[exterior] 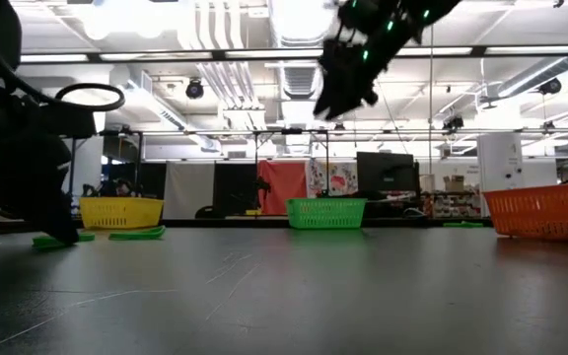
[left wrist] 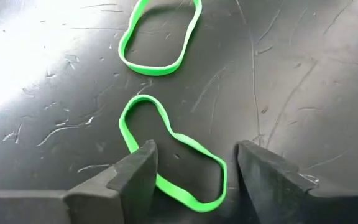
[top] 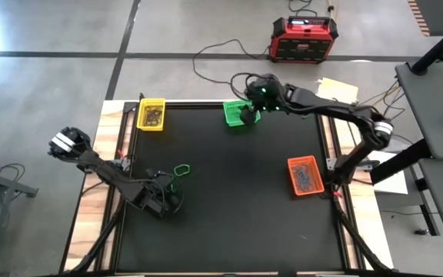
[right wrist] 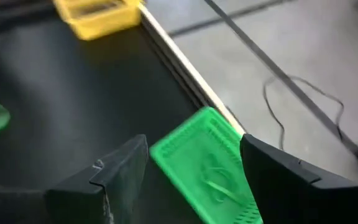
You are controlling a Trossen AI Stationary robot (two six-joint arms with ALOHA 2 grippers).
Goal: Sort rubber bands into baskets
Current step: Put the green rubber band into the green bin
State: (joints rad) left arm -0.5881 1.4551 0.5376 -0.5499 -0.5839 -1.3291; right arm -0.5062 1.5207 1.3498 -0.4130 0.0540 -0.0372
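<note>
Two green rubber bands lie flat on the black mat; the farther one [left wrist: 160, 37] also shows in the high view [top: 181, 169]. My left gripper [left wrist: 194, 168] is open and low over the mat at the near left [top: 168, 188], its fingers on either side of the nearer band [left wrist: 173, 155]. My right gripper [right wrist: 194, 162] is open and empty, raised above the green basket [right wrist: 210, 168] at the far edge [top: 235, 111]. Green bands lie in that basket. The yellow basket [top: 152, 114] and the orange basket [top: 304, 175] hold small bands. My left gripper's open fingers straddle the nearer green band, slanting down from the near left. One finger [left wrist: 135, 177] covers part of the band's edge [left wrist: 132, 140]. I cannot tell whether it touches the band. The band lies flat and slack on the mat.
A red and black box [top: 304, 38] and cables lie on the floor beyond the table. Wooden rails [top: 125, 123] frame the mat. The mat's middle [top: 237, 192] is bare between the baskets. A grey stand [top: 437, 100] is at the right.
</note>
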